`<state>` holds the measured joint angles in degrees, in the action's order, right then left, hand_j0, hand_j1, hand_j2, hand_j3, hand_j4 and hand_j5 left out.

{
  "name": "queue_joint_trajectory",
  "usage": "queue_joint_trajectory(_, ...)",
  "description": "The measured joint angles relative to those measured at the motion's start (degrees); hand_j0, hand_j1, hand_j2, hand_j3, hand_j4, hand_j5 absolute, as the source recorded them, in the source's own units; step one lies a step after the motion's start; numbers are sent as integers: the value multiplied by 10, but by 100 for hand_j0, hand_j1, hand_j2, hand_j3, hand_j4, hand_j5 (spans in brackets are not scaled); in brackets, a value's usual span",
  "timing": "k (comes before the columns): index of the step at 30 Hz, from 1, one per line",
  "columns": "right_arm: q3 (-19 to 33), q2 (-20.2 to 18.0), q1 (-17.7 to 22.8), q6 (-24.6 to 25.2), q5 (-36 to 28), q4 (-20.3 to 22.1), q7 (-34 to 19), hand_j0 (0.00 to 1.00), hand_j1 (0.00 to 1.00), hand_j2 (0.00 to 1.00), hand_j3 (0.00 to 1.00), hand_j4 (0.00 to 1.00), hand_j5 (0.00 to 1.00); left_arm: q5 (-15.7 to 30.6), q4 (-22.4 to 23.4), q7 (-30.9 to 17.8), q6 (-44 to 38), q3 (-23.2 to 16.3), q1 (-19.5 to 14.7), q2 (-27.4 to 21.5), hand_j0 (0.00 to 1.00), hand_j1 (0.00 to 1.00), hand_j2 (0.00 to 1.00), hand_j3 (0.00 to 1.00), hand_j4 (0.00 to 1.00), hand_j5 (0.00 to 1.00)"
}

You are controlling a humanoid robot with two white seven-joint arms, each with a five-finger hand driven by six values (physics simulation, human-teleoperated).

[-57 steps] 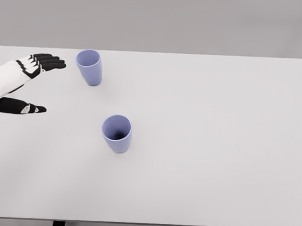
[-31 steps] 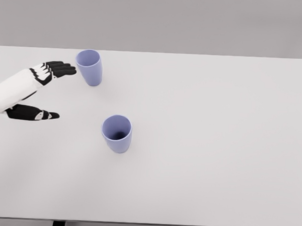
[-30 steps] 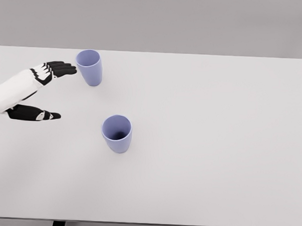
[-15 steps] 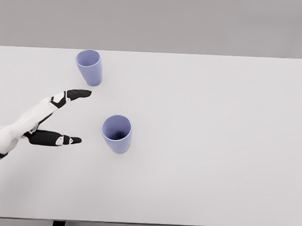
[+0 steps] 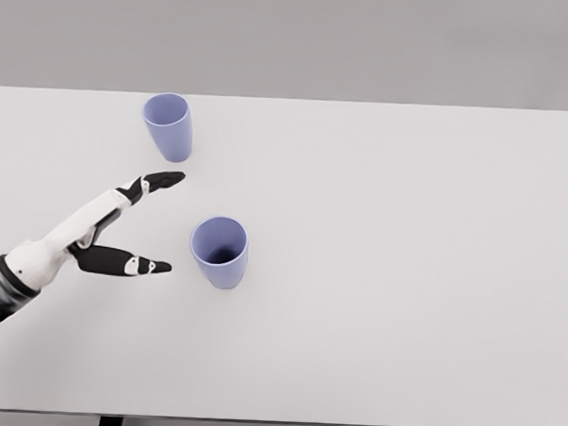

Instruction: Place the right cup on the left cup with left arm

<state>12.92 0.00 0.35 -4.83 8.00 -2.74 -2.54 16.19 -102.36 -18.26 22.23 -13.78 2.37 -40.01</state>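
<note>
Two lavender cups stand upright on the white table [image 5: 404, 275]. The left cup [image 5: 168, 126] is near the far edge. The right cup [image 5: 220, 252] stands nearer to me, toward the table's middle. My left hand [image 5: 167, 223] comes in from the lower left, open, with its fingers and thumb spread apart. Its black fingertips [image 5: 168, 180] point toward the right cup and stop a short gap to the left of it, touching nothing. The right arm is out of view.
Beyond the table's far edge is a plain grey wall [image 5: 367, 37]. Two dark table legs [image 5: 110, 423] show at the bottom edge.
My left hand has swung from beside the left cup down and toward me, then rightward, ending just left of the right cup. Neither cup has moved.
</note>
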Motion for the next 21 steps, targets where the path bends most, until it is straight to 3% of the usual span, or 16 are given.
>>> queue_joint_trajectory(3, 0, 0, 0, 0, 0, 0, 0, 100, 100, 100, 100, 100, 100, 6, 0, -2, -33, 1, -18, 9, 96, 96, 96, 96, 96, 96)
queue_joint_trajectory(10, 0, 0, 0, 0, 0, 0, 0, 100, 100, 100, 100, 100, 100, 19, 0, -4, -72, -6, -4, 20, 97, 97, 97, 97, 97, 97)
queue_joint_trajectory(21, 0, 0, 0, 0, 0, 0, 0, 100, 100, 100, 100, 100, 100, 56, 0, 0, -90, -56, -5, 25, 97, 97, 97, 97, 97, 97)
